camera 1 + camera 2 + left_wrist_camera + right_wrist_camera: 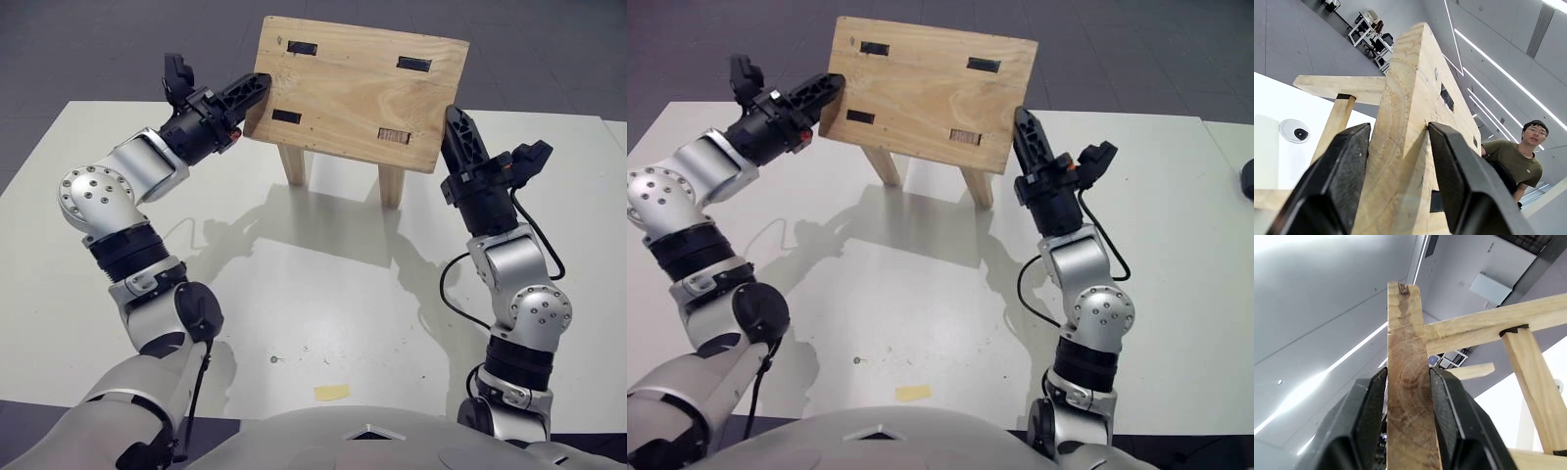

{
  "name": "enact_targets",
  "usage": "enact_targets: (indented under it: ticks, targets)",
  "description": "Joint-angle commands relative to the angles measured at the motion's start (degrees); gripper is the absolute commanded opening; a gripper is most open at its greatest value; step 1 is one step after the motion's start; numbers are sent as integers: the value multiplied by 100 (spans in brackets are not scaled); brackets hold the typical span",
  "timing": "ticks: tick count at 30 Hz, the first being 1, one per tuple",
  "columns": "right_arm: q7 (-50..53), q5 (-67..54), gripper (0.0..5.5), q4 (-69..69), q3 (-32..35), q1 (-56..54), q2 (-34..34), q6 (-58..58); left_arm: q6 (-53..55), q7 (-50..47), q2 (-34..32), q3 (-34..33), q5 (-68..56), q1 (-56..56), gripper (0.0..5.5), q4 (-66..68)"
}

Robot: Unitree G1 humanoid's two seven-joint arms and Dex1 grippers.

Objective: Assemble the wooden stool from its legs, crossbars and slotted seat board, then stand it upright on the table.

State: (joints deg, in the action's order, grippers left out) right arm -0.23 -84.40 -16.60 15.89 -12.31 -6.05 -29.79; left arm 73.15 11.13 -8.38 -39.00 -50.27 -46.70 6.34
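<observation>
Left wrist view first: left gripper [1399,128] shut down on one short end of the seat board [1410,98], pads [1342,166] pressed against both faces with no gap to spare. Likewise at the opposite short end: right gripper [1408,374] clamped across the board's thickness, fingers [1369,406] flat on the wood.

Outward from there: assembled stool [338,127] held between the two arms near the table's [323,294] far edge, about midway along it, board tipped with the slotted top turned back toward the robot. Two legs [293,164] angling down beneath the board, feet apparently touching the table; crossbar [1484,328] joined to a leg under the seat. Cannot tell the state of the farther legs.

By judgement, nearly done, with only the setting upright left. Could lose the wood from one pair of pads through a twist while tipping, given the shallow bite at the board ends. Could rack the joints or work a leg out of its slot through uneven lowering. Would likely topple, perhaps over the far edge, if let go while tilted.
</observation>
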Motion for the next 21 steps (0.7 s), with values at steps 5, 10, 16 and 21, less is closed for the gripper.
enact_targets:
  ticks: [5,10,16,21]
  targets:
    - [-50,654,320,770,115,-385,69,238,-555,-527,131,-129,-394,-205,310,130]
    - [-325,705,399,920,224,-364,41,193,-785,-503,270,80,-538,234,390,-31]
    - [-627,1013,494,872,409,-146,100,442,-1817,-367,-92,518,87,605,490,-331]
    - [-537,2196,539,857,273,238,295,1077,-2822,-376,-353,942,876,983,537,-514]
